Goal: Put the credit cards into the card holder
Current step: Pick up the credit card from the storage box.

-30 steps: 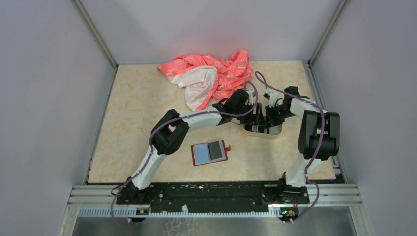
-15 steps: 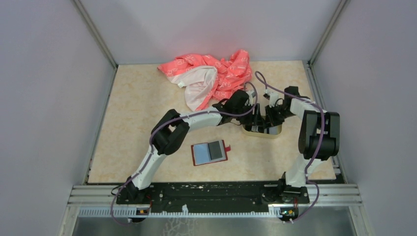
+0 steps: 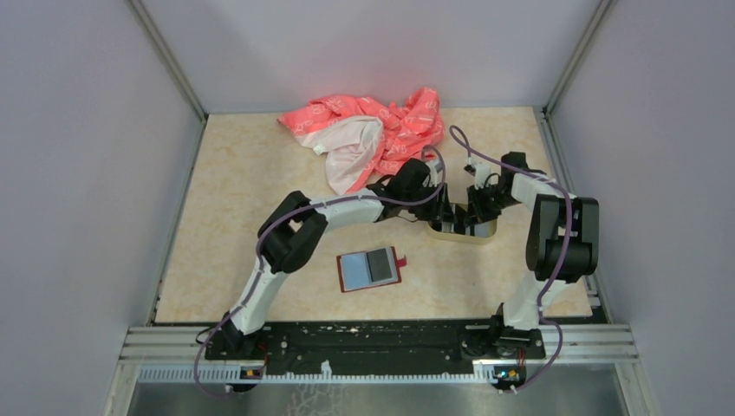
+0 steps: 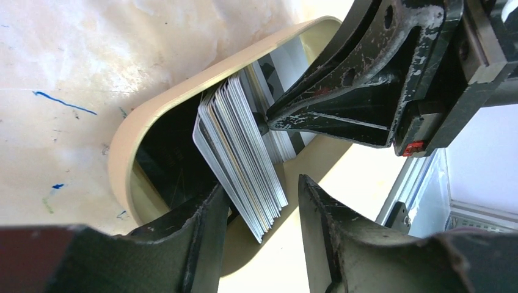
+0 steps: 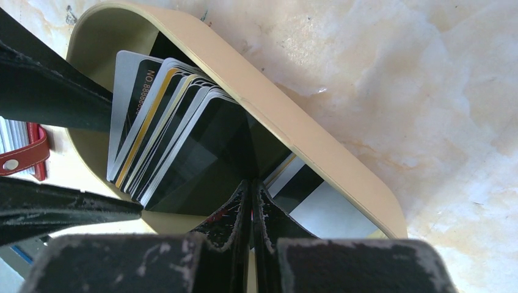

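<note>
Left gripper point(image 4: 259, 190) narrower now around credit cards point(image 4: 238, 140)

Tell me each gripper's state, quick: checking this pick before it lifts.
Left gripper: open, straddling the credit cards, not yet clamped.
Right gripper: shut, empty, tips in the tray.

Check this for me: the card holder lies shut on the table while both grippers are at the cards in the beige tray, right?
No: the card holder lies open, grey-blue pockets up, as the top external view shows. The left gripper and right gripper are indeed at the credit cards in the tray.
</note>
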Controlling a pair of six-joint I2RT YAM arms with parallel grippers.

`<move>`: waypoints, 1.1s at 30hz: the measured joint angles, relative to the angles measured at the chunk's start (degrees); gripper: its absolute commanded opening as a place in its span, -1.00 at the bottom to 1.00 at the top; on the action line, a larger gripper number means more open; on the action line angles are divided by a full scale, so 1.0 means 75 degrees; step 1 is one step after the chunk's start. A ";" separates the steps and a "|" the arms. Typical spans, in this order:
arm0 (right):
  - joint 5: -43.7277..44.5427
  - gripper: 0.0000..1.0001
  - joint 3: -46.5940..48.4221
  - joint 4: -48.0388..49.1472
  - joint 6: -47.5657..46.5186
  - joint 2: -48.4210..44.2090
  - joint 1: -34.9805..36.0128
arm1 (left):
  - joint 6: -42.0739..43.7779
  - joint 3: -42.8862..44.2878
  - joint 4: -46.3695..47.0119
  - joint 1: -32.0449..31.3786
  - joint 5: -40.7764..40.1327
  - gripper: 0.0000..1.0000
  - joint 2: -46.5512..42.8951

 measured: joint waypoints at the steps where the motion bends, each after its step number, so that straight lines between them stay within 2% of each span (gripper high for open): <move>1: -0.0003 -0.96 0.0000 0.0000 0.0000 0.0000 0.0000 | -0.0003 -0.0017 -0.0003 0.0015 0.0003 -0.02 -0.0012; 6: -0.0003 -0.96 0.0000 0.0000 0.0000 0.0000 0.0000 | -0.0020 -0.0140 0.0082 0.0093 0.0017 -0.10 -0.0041; 17: -0.0006 -0.96 0.0000 0.0000 0.0000 0.0000 0.0000 | -0.0047 -0.0446 0.0111 0.0166 -0.0006 -0.51 -0.0230; 23: -0.0006 -0.97 0.0000 0.0000 0.0000 0.0000 0.0000 | -0.0047 -0.0490 0.0111 0.0198 -0.0055 -0.67 -0.0230; 28: -0.0003 -0.96 0.0000 0.0000 0.0000 0.0000 0.0000 | -0.0044 -0.0533 0.0114 0.0201 -0.0117 -0.69 -0.0297; 33: -0.0003 -0.96 0.0000 0.0000 0.0000 0.0000 0.0000 | -0.0017 -0.0667 0.0128 0.0213 -0.0146 -0.52 -0.0431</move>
